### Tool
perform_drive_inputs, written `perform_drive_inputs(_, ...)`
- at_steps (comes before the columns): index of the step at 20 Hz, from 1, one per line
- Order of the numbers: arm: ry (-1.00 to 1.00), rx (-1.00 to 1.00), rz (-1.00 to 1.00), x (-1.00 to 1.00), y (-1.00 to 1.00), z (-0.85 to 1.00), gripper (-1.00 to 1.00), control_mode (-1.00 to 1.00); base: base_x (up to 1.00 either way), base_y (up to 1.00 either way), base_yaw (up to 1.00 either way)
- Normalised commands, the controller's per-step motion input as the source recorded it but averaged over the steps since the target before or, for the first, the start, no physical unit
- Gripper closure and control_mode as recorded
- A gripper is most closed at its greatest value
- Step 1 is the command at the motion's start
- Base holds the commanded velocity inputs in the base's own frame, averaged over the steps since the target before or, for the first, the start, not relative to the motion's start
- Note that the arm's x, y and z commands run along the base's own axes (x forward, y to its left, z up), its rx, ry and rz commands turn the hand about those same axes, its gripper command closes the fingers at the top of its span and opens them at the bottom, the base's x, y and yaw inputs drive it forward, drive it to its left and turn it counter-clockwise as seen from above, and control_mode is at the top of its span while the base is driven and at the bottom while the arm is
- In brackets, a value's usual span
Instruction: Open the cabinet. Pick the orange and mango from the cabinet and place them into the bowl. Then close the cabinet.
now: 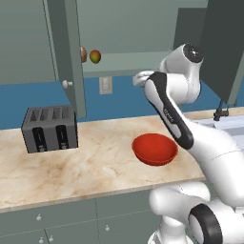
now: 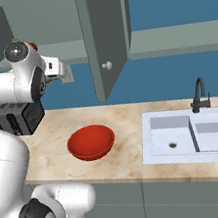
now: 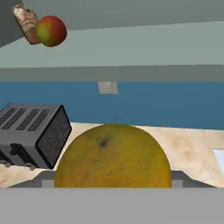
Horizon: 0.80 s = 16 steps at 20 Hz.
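The jaws are closed on the orange, which bulks large just before the hand camera; the gripper is raised near the cabinet shelf, doors swung open. The mango rests on that shelf, close to a brownish item. Below, on the marble counter, stand the red bowl and, well apart, a toaster.

Light: even and soft all around me, no clear source.
Shadows: faint, a dim patch under the bowl.
Glare: a mild sheen on my white arm (the bowl gleams a little too).
Focus: sharp throughout; the orange looms large against my camera, its skin texture coarse.
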Motion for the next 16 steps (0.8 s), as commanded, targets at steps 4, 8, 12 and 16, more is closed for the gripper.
perform_drive_inputs(4, 0.22, 0.0, -0.21, -0.73, -0.35, -0.31, 1.0, -1.0, 0.0, 0.0, 0.0)
perform_drive_inputs(8, 0.26, -0.01, -0.14, -0.19, -0.03, -0.21, 1.0, -1.0, 0.0, 0.0, 0.0)
perform_drive_inputs(12, 0.06, -0.01, 0.0, 0.0, 0.0, -0.03, 1.0, -1.0, 0.0, 0.0, 0.0)
perform_drive_inputs(16, 0.09, 0.0, 0.0, 0.0, 0.01, -0.16, 1.0, -1.0, 0.0, 0.0, 0.0)
